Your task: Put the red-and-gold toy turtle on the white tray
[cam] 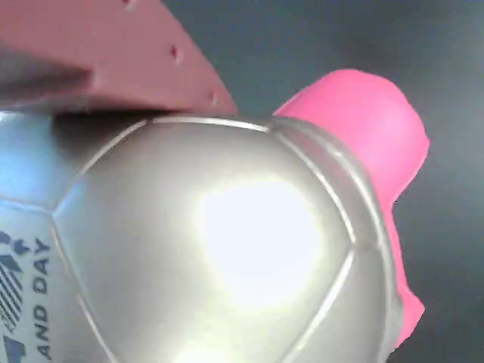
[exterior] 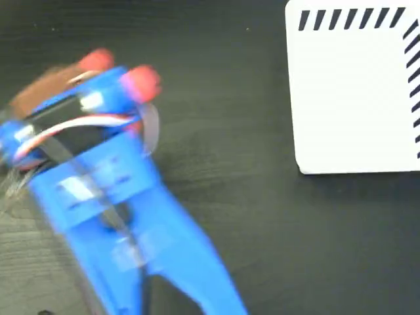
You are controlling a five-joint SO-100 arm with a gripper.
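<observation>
One turtle point(exterior: 98, 75) is far left over the dark bench point(exterior: 223, 131), held in the blue hand point(exterior: 108, 98). One tray point(exterior: 354, 92) lies far right, well apart.

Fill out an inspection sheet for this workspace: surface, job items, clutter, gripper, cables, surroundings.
Surface: dark table, wood grain faintly visible.
Turtle: fills the wrist view, shiny domed shell with printed letters; red parts poke out beside the arm in the fixed view. Not on the tray.
White tray: top right in the fixed view, dark stripes along its edges, nothing on it.
Clutter: nothing seen.
Gripper: blurred, holding the turtle; one finger lies against the shell.
Cables: red and white wires along the blue arm.
Surroundings: nothing seen beyond the table.
</observation>
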